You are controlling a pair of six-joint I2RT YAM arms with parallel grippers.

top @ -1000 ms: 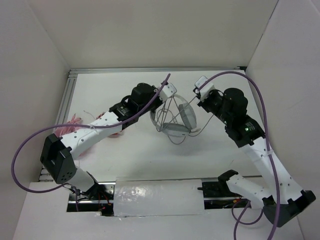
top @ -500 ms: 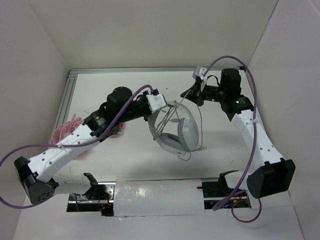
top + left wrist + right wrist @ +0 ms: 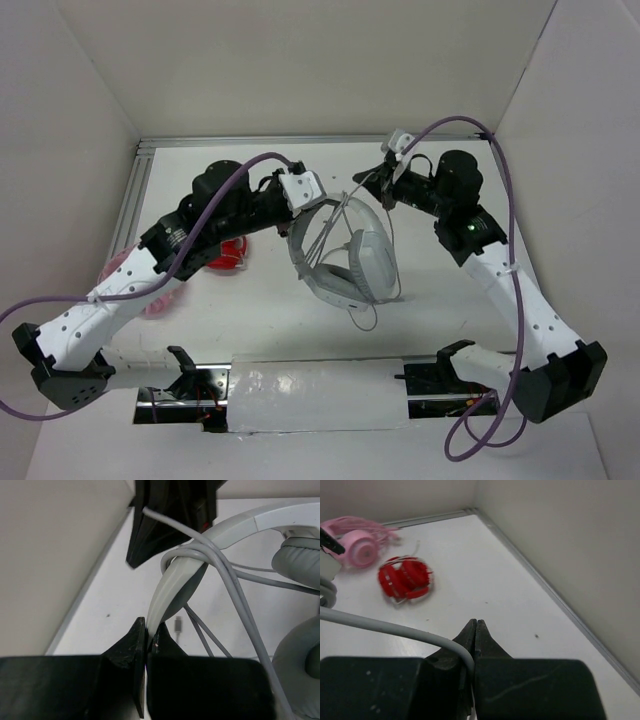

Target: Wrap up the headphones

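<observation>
The white and grey headphones (image 3: 352, 262) hang above the table's middle, ear cups down. My left gripper (image 3: 322, 208) is shut on the thin edge of the headband (image 3: 172, 582), as the left wrist view (image 3: 149, 630) shows. Cable (image 3: 231, 582) loops lie over the headband near the gripper tips. My right gripper (image 3: 377, 187) is shut on the white cable (image 3: 395, 627), held at the fingers' base (image 3: 475, 626), just above the headband top. It shows as a black shape in the left wrist view (image 3: 170, 520). The cable plug (image 3: 178, 625) lies on the table.
A red headset (image 3: 232, 255) lies on the table left of centre, also in the right wrist view (image 3: 405, 578). A pink headset (image 3: 158, 300) lies by the left wall (image 3: 357, 545). White walls enclose the table; a metal rail (image 3: 300, 140) runs along the far edge.
The left arm has swung, turning the headphones so the ear cups face the camera more. The right gripper has moved left with the cable, closer to the headband top.
</observation>
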